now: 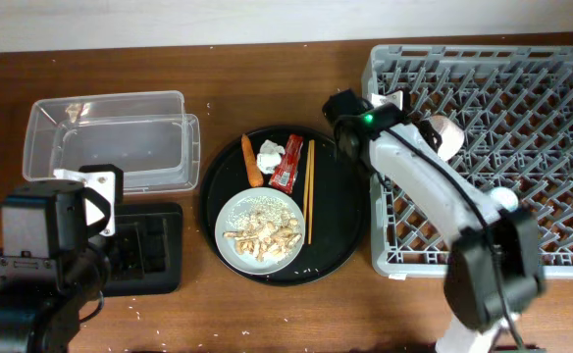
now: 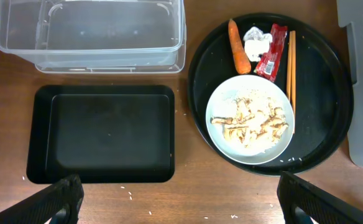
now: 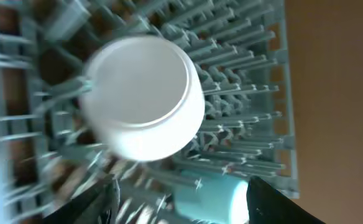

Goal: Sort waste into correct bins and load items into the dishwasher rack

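Observation:
On the pale plate (image 2: pixel 231 90) lie beige food scraps (image 2: pixel 250 121). Beside it are a carrot piece (image 2: pixel 238 46), a white tissue (image 2: pixel 256 42), a red wrapper (image 2: pixel 272 53) and chopsticks (image 2: pixel 291 68). The clear box (image 2: pixel 91 31) and the shallow black tray (image 2: pixel 101 134) look empty. My left gripper (image 2: pixel 181 208) is open in the air by the black tray. My right gripper (image 3: pixel 181 208) is open over the dishwasher rack (image 1: pixel 522 167). The white bowl (image 3: pixel 141 99) lies upside down on the pegs, and the light-blue cup (image 3: pixel 209 196) lies near it in the rack. This view is blurred.
The plate, waste and chopsticks sit on a large round black tray (image 1: pixel 340 230) between the bins and the rack. My right arm (image 1: pixel 414 167) reaches across the rack's left side. Rice grains are scattered on the table (image 2: pixel 132 196).

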`<control>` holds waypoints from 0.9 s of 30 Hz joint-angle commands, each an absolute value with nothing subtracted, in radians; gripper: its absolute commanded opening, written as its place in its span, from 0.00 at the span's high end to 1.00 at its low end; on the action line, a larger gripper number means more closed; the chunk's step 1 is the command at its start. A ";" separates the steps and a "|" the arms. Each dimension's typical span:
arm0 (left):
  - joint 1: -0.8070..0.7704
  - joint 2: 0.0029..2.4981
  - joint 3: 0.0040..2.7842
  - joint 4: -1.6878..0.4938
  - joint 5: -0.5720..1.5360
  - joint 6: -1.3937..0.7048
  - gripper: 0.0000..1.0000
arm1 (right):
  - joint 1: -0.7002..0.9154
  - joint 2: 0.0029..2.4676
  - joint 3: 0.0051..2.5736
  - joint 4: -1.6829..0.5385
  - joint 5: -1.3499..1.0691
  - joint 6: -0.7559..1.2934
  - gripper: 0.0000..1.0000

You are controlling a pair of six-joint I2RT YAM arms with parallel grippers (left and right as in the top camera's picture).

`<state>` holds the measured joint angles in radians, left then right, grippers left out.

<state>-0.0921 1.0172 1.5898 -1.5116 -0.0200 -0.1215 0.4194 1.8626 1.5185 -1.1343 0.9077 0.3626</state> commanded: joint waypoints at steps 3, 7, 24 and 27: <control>-0.089 1.010 1.594 -1.513 -0.034 -0.131 0.01 | 0.542 1.679 1.530 -1.031 0.187 0.378 0.48; -0.089 1.010 1.594 -1.513 -0.034 -0.131 0.01 | 0.543 1.916 1.515 -0.945 0.030 0.559 0.82; -0.089 1.010 1.594 -1.513 -0.034 -0.130 0.01 | 0.457 2.026 1.532 -0.878 -0.041 0.498 0.74; -0.089 1.010 1.594 -1.513 -0.034 -0.130 0.01 | 0.445 2.031 1.531 -0.876 -0.041 0.464 0.74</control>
